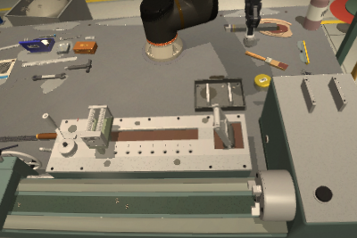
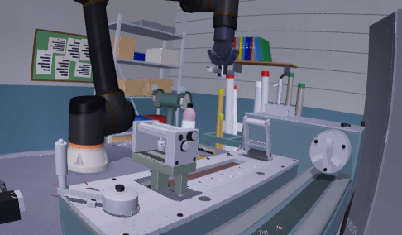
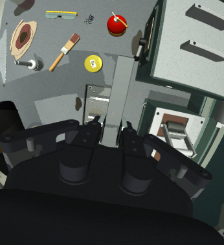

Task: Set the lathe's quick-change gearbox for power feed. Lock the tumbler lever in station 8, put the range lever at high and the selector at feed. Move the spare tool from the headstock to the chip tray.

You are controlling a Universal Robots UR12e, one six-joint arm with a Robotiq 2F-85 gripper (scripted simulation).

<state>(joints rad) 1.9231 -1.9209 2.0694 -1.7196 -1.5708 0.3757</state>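
My gripper (image 1: pixel 251 27) (image 2: pixel 221 71) (image 3: pixel 112 128) hangs high above the bench behind the chip tray. The spare tool (image 3: pixel 118 97), a flat grey bar, is gripped between its closed fingers and lies level, crosswise above the bench. The chip tray (image 1: pixel 219 94) (image 3: pixel 98 110) is a dark shallow tray on the bench, left of the grey headstock (image 1: pixel 312 135) (image 3: pixel 193 45). On the gearbox plate, the tumbler lever block (image 1: pixel 97 124) (image 2: pixel 164 142) stands at the left end of its slot. The range lever (image 1: pixel 223 126) (image 2: pixel 256 136) stands at the right, and the selector knob (image 1: pixel 67 144) (image 2: pixel 120 199) at the left.
The lathe bed (image 1: pixel 134 202) runs along the front with the chuck (image 1: pixel 274 195) at its right. Loose items lie behind the tray: a yellow tape roll (image 1: pixel 262 80), a brush (image 1: pixel 267 59), a bottle (image 1: pixel 317 6). The arm's base (image 1: pixel 163 44) stands at centre rear.
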